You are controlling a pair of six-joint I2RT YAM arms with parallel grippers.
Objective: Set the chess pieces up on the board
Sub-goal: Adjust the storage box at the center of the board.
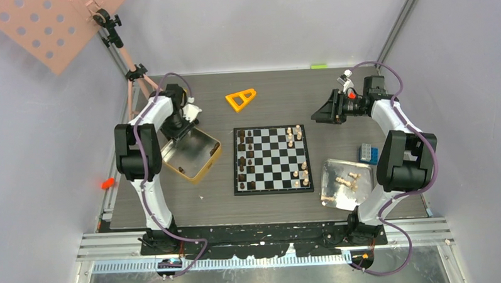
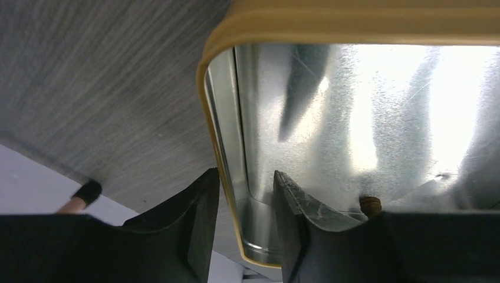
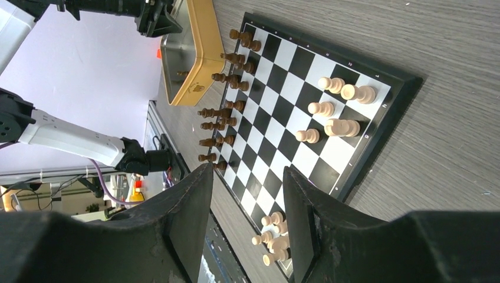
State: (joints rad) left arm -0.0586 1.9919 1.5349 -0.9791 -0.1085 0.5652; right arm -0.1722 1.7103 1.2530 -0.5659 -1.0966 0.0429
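Left gripper (image 2: 246,172) is spread, straddling the gold tin's (image 1: 208,165) wall just left of the chessboard (image 1: 274,168). Right gripper (image 3: 247,171) hangs open and empty past its far right corner. Dark chessmen (image 1: 246,159) line its left side, pale chessmen (image 1: 296,137) its right.

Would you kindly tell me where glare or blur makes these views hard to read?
Left wrist view: glare whitens the metal floor of the gold tin, crossed by dark shadows. Right wrist view: the board and chess pieces are crisp, without glare. Top view: even light, mild shine on the silver tray.
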